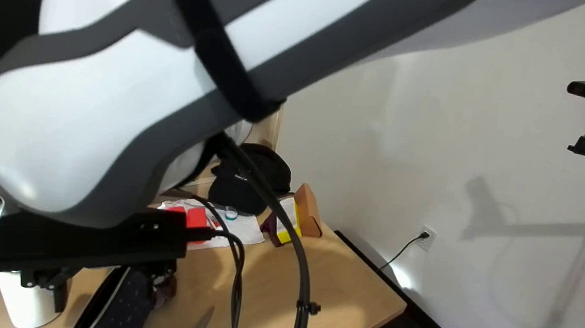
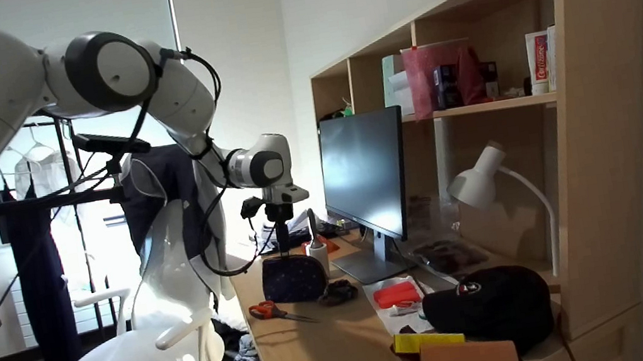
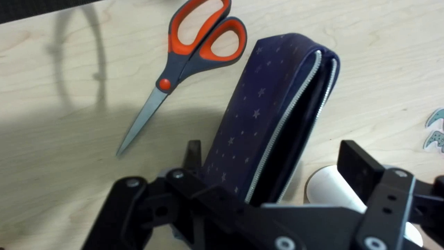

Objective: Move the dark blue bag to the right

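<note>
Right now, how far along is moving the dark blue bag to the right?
Done, apparently: the gripper is positioned over the dark blue bag. In hand: probably preparing the grasp; the jaws are open, with the bag showing between them in the wrist view. Left, likely: closing, shifting right and releasing, since the bag stands ungripped on the desk.

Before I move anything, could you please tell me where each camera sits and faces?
An exterior view, close to the arm filling much of it, looks down over the desk.
An exterior view from the end nearer the baseball cap looks along the desk; much of the arm shows.
The wrist-mounted view looks down at the dark blue pouch and scissors; the open end effector shows.
Both exterior views share the cap.
</note>
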Motion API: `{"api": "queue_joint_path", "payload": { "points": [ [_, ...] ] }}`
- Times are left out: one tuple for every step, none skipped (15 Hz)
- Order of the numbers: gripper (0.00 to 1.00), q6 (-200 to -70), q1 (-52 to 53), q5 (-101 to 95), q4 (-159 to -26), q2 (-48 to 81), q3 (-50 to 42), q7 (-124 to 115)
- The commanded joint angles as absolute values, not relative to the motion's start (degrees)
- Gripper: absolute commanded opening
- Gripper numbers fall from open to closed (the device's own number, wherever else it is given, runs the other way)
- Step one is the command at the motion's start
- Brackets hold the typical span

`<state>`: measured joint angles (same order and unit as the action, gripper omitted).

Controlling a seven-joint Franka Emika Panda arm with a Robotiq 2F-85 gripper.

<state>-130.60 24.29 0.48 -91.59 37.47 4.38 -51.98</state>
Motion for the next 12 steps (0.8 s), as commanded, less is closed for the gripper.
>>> {"api": "queue_joint_path", "payload": {
  "points": [
    [1.00, -133.09, 24.98, 0.28, -89.66, 39.83, 3.35, -55.95],
    [1.00, -134.49, 24.98, 0.30, -90.01, 39.93, 3.10, -56.84],
    [1.00, -136.21, 24.98, 0.39, -90.41, 39.98, 2.87, -57.78],
    [1.00, -139.58, 24.33, 1.93, -90.88, 40.23, 3.37, -58.63],
    [1.00, -140.69, 24.50, 1.96, -90.41, 40.80, 3.17, -59.48],
    [1.00, -140.84, 24.74, 1.64, -89.66, 41.40, 2.96, -60.19],
    [1.00, -140.50, 24.77, 1.51, -89.23, 41.74, 2.91, -60.51],
    [1.00, -139.03, 24.25, 2.15, -88.64, 42.07, 3.51, -60.24],
    [1.00, -137.41, 23.78, 2.70, -88.33, 42.21, 4.18, -59.60],
    [1.00, -135.05, 23.76, 3.01, -87.91, 42.24, 4.24, -59.78],
    [1.00, -133.53, 23.75, 3.24, -87.55, 42.28, 4.34, -59.64],
    [0.75, -131.40, 24.16, 2.86, -87.09, 42.31, 3.87, -60.42]
  ]
}}
